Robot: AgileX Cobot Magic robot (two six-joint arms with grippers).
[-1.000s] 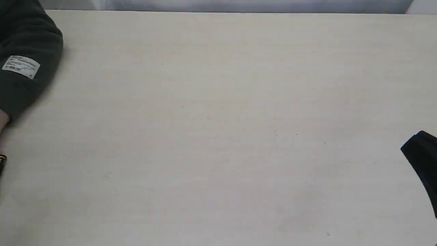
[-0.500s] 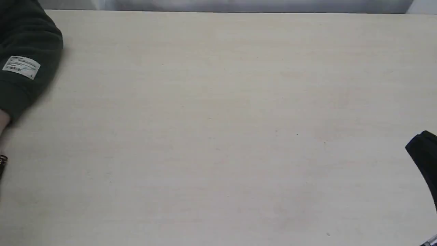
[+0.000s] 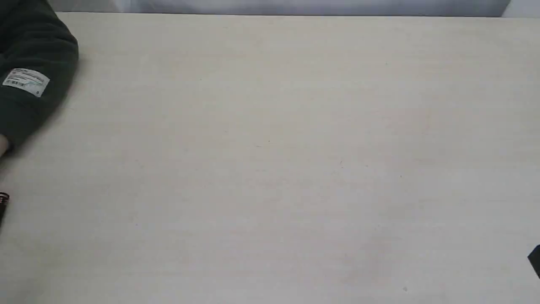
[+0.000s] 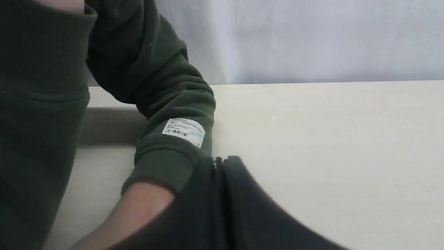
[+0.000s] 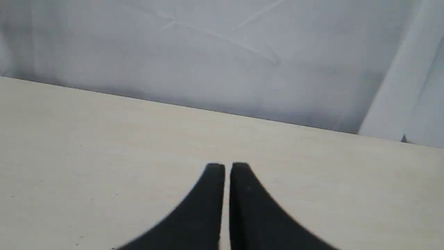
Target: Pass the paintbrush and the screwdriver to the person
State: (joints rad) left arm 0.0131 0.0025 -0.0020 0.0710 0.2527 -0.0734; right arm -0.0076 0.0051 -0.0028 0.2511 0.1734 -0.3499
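Observation:
The person's dark green sleeve (image 3: 36,46) with its white label (image 3: 25,82) lies at the exterior view's left edge. Below it, a gold-orange ring and a bit of black handle of the screwdriver (image 3: 3,199) peek in at that edge; what holds it is out of frame. In the left wrist view my left gripper (image 4: 218,159) is shut with nothing seen between its fingers, right in front of the person's bare forearm (image 4: 138,205) and sleeve cuff (image 4: 163,166). My right gripper (image 5: 227,165) is shut and empty above the table. The paintbrush is out of view.
The pale wooden table (image 3: 270,147) fills the exterior view, with a grey-white backdrop (image 5: 208,52) behind its far edge. Only a black corner of the right arm (image 3: 535,259) shows at the lower right edge.
The right arm has pulled back toward the lower right, almost out of the exterior view. The person's sleeve and the screwdriver tip have barely moved.

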